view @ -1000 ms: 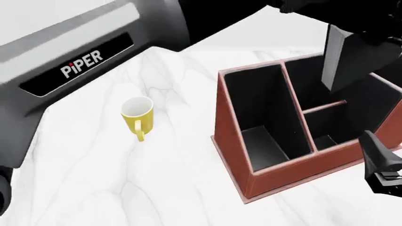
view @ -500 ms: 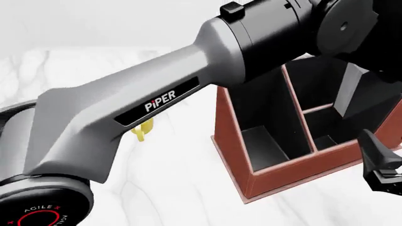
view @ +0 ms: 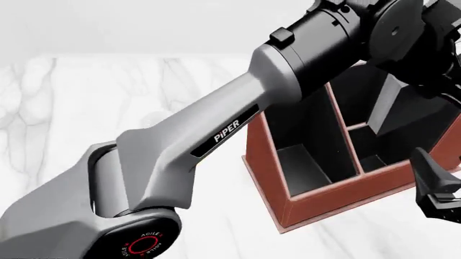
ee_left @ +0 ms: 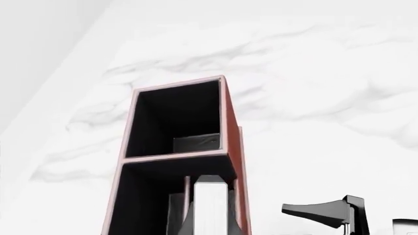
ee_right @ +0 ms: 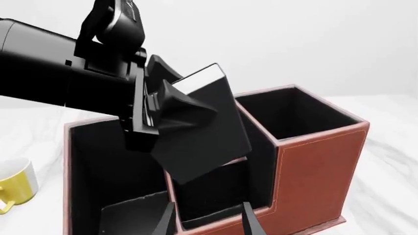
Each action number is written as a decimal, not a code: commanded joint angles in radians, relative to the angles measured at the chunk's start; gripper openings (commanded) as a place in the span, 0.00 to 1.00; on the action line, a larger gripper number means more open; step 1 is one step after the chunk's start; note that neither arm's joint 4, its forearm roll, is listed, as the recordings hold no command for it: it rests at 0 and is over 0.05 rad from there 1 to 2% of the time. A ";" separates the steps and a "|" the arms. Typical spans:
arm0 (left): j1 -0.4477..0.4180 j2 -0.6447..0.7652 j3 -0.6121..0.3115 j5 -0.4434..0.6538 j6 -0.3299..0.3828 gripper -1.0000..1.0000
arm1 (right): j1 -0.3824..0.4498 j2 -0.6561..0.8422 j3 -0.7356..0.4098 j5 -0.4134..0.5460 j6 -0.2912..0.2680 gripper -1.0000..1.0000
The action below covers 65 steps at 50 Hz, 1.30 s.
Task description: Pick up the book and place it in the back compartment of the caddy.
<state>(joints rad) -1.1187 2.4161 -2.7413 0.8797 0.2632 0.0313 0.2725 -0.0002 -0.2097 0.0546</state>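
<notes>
The left arm (view: pixel 238 124) reaches across the white marble bench (view: pixel 86 108) from the near left to above the caddy (view: pixel 317 199). Its gripper (ee_right: pixel 171 105) holds the book (ee_right: pixel 202 132), jaws closed on the black covers; the right wrist view shows the book tilted, white page edges uppermost, its lower corner dipping below the caddy's rim over the pockets beside the long compartment. In the front view the book (view: pixel 403 110) hangs aslant above the crossbar that splits the two short pockets, and the back compartment (view: pixel 360 89) lies partly hidden behind the arm and book. I cannot tell whether the book touches the lining or the crossbar.

The right gripper (view: pixel 435 189) hovers just outside the caddy's near right corner, apart from the leather wall. In the right wrist view its fingertips (ee_right: pixel 248 223) stand spread with nothing between them.

A yellow mug (ee_right: pixel 16 188) stands on the bench beyond the caddy's long-compartment side, well apart from the book.
</notes>
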 commanded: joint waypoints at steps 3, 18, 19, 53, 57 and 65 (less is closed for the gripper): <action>0.012 0.037 -0.088 0.055 0.017 0.00 | -0.001 0.000 0.000 0.001 0.001 1.00; 0.016 0.038 -0.087 0.055 -0.025 0.00 | -0.001 -0.023 0.000 0.024 0.003 1.00; 0.017 0.039 -0.087 0.055 -0.024 0.00 | -0.001 -0.026 0.000 0.027 0.003 1.00; 0.039 0.022 0.556 -0.548 -0.056 0.00 | -0.004 -0.030 0.000 0.034 0.006 1.00; 0.038 0.029 0.551 -0.545 -0.055 0.00 | -0.004 -0.031 0.000 0.035 0.006 1.00; 0.042 0.044 0.533 -0.548 -0.052 0.00 | -0.003 -0.036 0.000 0.040 0.010 1.00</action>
<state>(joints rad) -1.0833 2.4444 -2.2427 0.3720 0.1945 0.0280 0.2398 -0.0006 -0.1731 0.0618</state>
